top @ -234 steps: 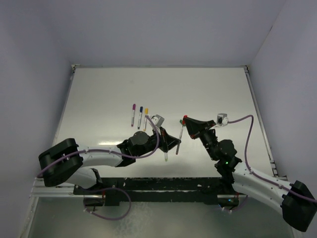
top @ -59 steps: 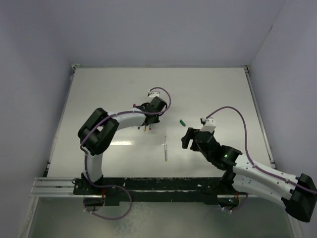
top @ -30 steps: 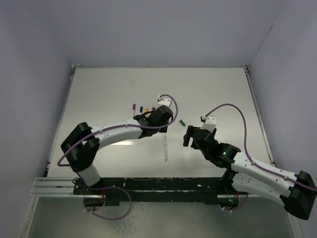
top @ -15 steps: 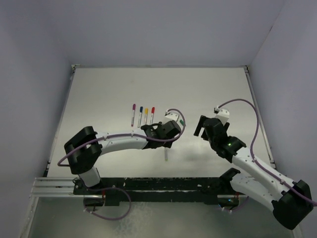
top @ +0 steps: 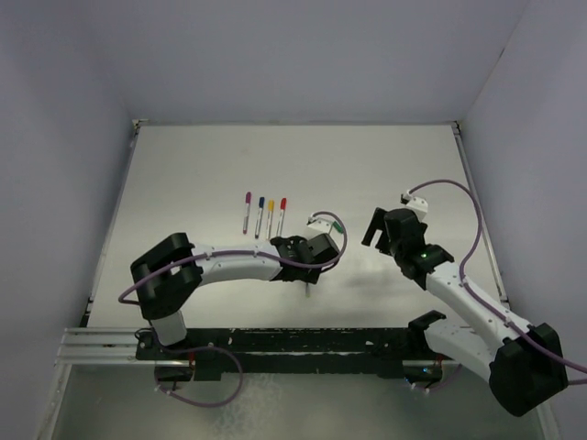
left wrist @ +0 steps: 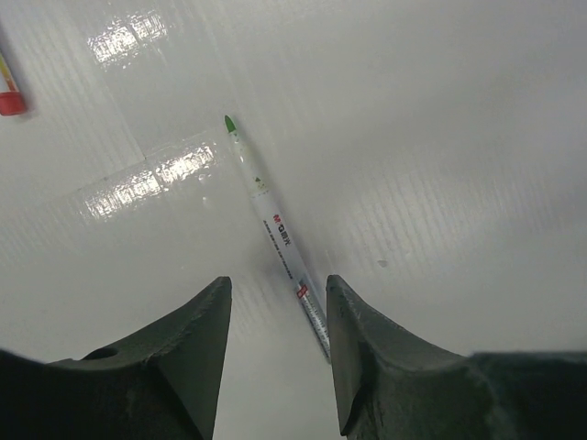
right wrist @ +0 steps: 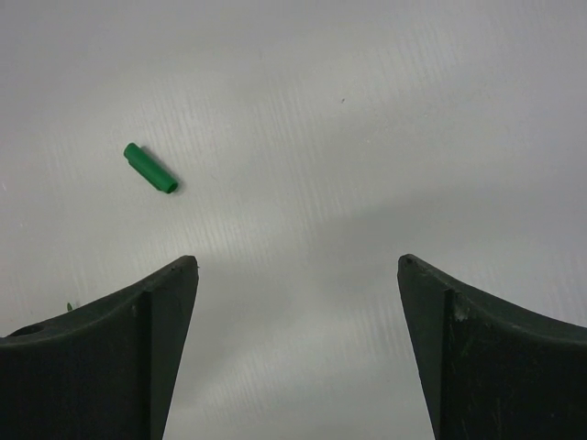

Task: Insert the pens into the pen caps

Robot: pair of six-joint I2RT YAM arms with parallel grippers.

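A bare white pen (left wrist: 275,229) with a green tip lies flat on the table. Its rear end lies between the fingers of my left gripper (left wrist: 278,289), closer to the right finger, untouched. That gripper is open and hovers over the pen; from above only the pen's near end (top: 307,290) shows. A loose green cap (right wrist: 149,168) lies on the table ahead and to the left of my right gripper (right wrist: 298,261), which is wide open and empty. In the top view the cap (top: 337,224) peeks out beside the left wrist.
Several capped pens lie in a row left of the left gripper, with purple (top: 247,211), blue (top: 260,214), yellow (top: 271,216) and red (top: 282,213) caps. The red cap (left wrist: 9,96) shows at the left wrist view's edge. White walls enclose the table.
My left gripper has moved from the row of capped pens right and nearer, over the bare pen, opening a little. The right gripper has swung farther back and right and spread wider.
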